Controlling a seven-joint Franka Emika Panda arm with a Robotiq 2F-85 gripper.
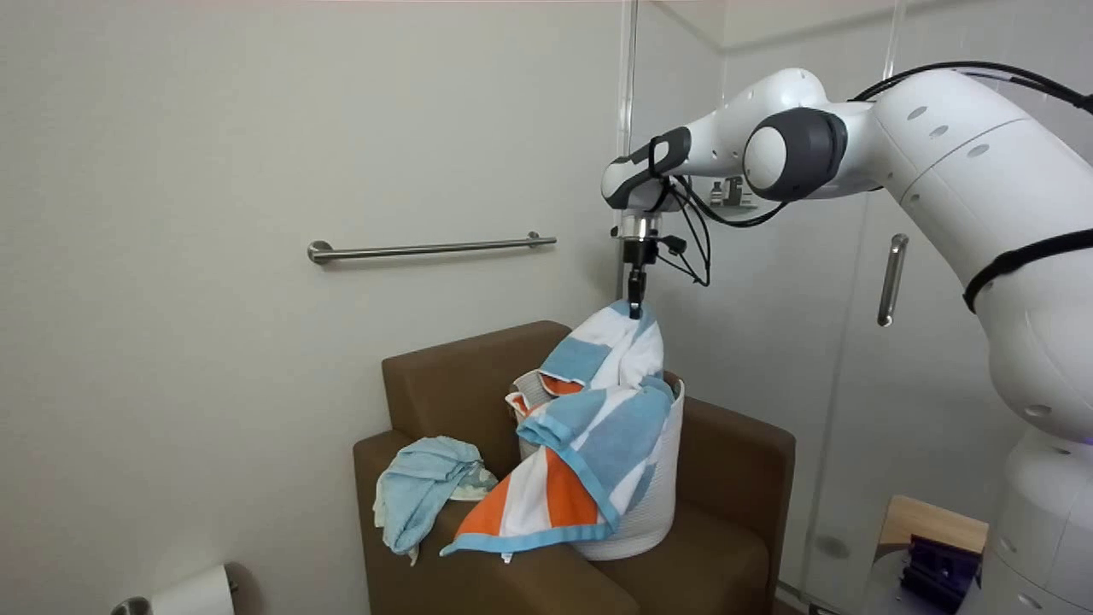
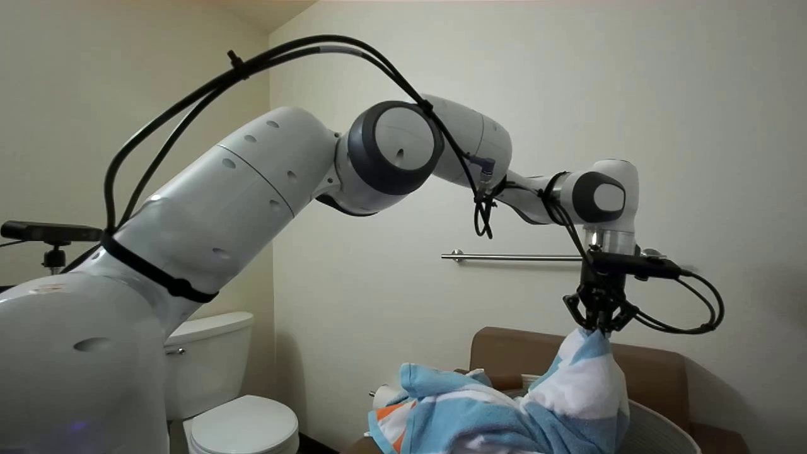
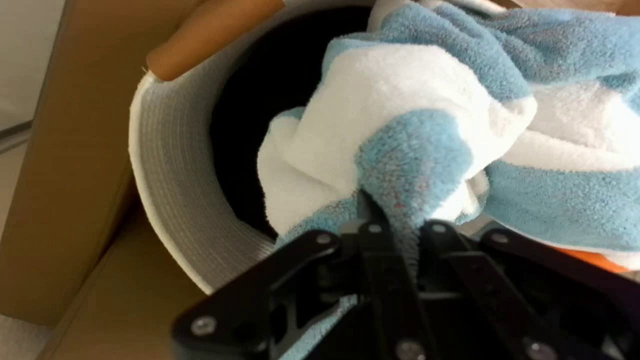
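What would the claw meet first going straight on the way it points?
Likely more of the blue, white and orange terry towel that the claw pinches, bunched directly below; beyond it, depth into the round white woven basket is unclear.

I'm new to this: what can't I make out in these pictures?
- The basket, wrist view: darkness and the striped towel hide its bottom.
- The toilet, in an exterior view: bottom edge cuts off its base.
- Small objects, in an exterior view: too small to identify.
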